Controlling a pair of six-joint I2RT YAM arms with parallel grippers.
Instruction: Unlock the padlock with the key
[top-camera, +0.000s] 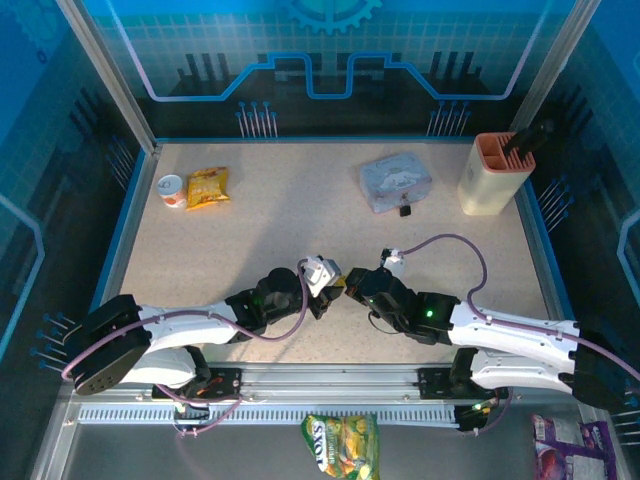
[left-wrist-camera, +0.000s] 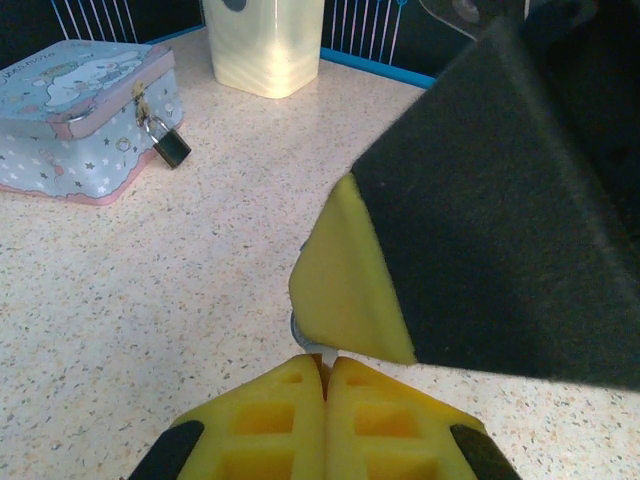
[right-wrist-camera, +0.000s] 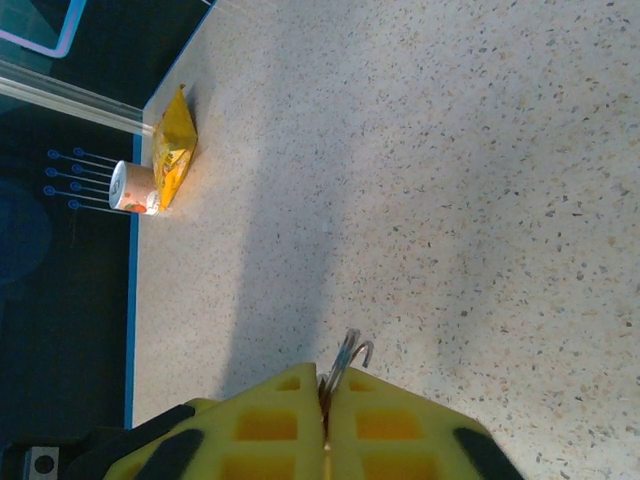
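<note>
The key (right-wrist-camera: 347, 355) is a thin silvery piece with wire loops, and it pokes out between the fingertips of my right gripper (right-wrist-camera: 325, 385), which is shut on it. My left gripper (left-wrist-camera: 327, 360) meets it tip to tip at the table's near middle and is also shut, pinching a pale silvery sliver of the key (left-wrist-camera: 329, 355). A yellow right fingertip (left-wrist-camera: 345, 275) hangs just above that sliver. In the top view the left gripper (top-camera: 330, 288) and right gripper (top-camera: 348, 282) touch noses. The dark padlock (left-wrist-camera: 170, 145) hangs on the clasp of the pale blue tin box (left-wrist-camera: 80, 120), far off at the back.
The tin box (top-camera: 395, 182) with its padlock (top-camera: 405, 210) sits back right. A cream holder (top-camera: 490, 175) stands to its right. A yellow snack bag (top-camera: 207, 187) and a small can (top-camera: 172, 190) lie back left. Another snack bag (top-camera: 340, 445) lies below the table's near edge.
</note>
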